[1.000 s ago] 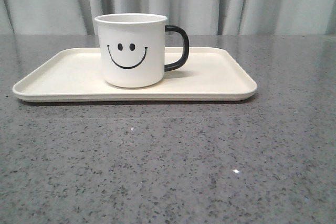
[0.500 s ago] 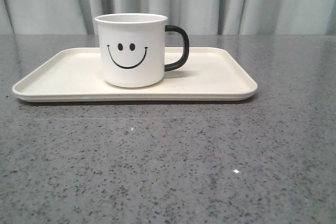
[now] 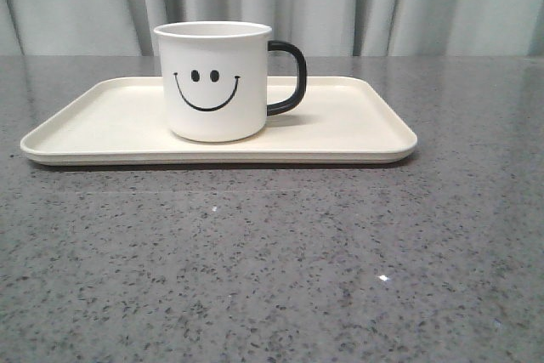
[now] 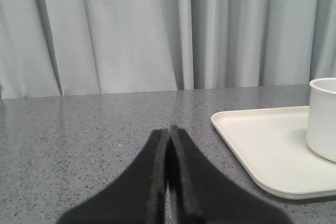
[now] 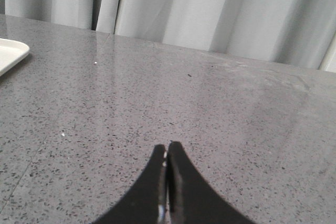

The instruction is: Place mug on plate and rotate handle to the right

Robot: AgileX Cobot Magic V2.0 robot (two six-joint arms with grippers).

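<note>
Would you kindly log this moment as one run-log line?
mug: upright on plate | handle: pointing right | left gripper: shut, empty, off plate | right gripper: shut, empty, over table

A grey speckled stone table (image 3: 280, 261) fills the near scene; pale grey pleated curtains (image 3: 340, 2) hang along its far edge.

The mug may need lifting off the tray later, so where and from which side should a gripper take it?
Probably by the handle, approached from the robot's right: the mug stands upright on the plate with that black loop sticking out sideways, free of the wall and open to a pinch.
</note>
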